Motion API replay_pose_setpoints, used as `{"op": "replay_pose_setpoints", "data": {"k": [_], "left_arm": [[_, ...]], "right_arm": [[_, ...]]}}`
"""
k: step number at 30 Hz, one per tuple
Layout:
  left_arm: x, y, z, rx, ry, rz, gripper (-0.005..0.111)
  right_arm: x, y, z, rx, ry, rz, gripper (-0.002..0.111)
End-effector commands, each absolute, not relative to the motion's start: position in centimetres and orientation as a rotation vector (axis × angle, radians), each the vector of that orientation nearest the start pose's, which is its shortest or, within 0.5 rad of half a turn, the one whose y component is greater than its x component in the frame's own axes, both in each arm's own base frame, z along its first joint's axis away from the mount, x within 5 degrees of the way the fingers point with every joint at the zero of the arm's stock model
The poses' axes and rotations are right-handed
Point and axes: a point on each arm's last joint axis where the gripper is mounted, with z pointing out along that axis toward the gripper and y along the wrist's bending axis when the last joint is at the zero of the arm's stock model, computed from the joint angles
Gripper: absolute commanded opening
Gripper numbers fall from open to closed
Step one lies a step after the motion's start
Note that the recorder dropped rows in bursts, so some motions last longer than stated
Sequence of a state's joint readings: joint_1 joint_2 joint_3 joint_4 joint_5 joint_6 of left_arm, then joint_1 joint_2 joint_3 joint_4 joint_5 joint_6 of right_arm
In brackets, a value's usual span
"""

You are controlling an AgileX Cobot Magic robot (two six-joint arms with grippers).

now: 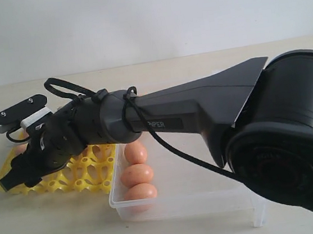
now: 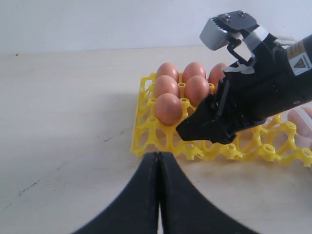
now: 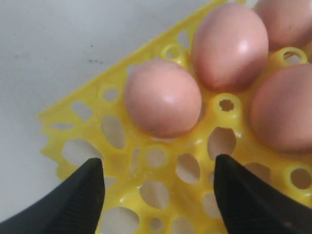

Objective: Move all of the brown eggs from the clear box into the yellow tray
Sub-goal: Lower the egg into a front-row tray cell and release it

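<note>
The yellow tray point(image 1: 89, 171) lies at the left, and my right gripper point(image 1: 10, 180) reaches across over its near-left part. In the right wrist view that gripper point(image 3: 158, 170) is open above an empty cup of the tray point(image 3: 146, 195), nothing between its fingers point(image 3: 90, 190). Several brown eggs point(image 3: 162, 97) sit in cups just beyond. The left wrist view shows the tray point(image 2: 161, 141) with eggs point(image 2: 168, 108) in its far-left cups and the right gripper point(image 2: 195, 127) over it. My left gripper point(image 2: 158, 156) is shut and empty, above bare table short of the tray. The clear box point(image 1: 183, 204) holds three visible eggs point(image 1: 136, 174); the arm hides the rest.
The right arm's dark forearm point(image 1: 201, 109) and its large joint housing point(image 1: 294, 135) fill the right of the exterior view. A cable point(image 1: 177, 151) hangs from the arm over the box. Pale tabletop point(image 2: 63, 122) lies left of the tray.
</note>
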State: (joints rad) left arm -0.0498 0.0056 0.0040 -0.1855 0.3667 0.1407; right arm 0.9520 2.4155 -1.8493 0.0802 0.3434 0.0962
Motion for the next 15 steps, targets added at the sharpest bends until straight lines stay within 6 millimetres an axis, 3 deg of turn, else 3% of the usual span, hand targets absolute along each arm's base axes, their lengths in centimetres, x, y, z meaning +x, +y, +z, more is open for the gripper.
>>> {"op": "replay_pose_setpoints", "data": {"k": [1, 7, 15], "left_arm": [[5.3, -0.8, 18.2, 0.059, 1.835, -0.118, 0.0], [5.3, -0.8, 18.2, 0.059, 1.835, -0.118, 0.0], [5.3, -0.8, 18.2, 0.059, 1.835, -0.118, 0.0]], "right_arm": [[30.2, 42.9, 11.9, -0.999, 2.353, 0.493, 0.062], [29.7, 42.4, 11.4, -1.065, 2.423, 0.433, 0.058], [30.0, 41.6, 12.2, -1.105, 2.429, 0.364, 0.058]]}}
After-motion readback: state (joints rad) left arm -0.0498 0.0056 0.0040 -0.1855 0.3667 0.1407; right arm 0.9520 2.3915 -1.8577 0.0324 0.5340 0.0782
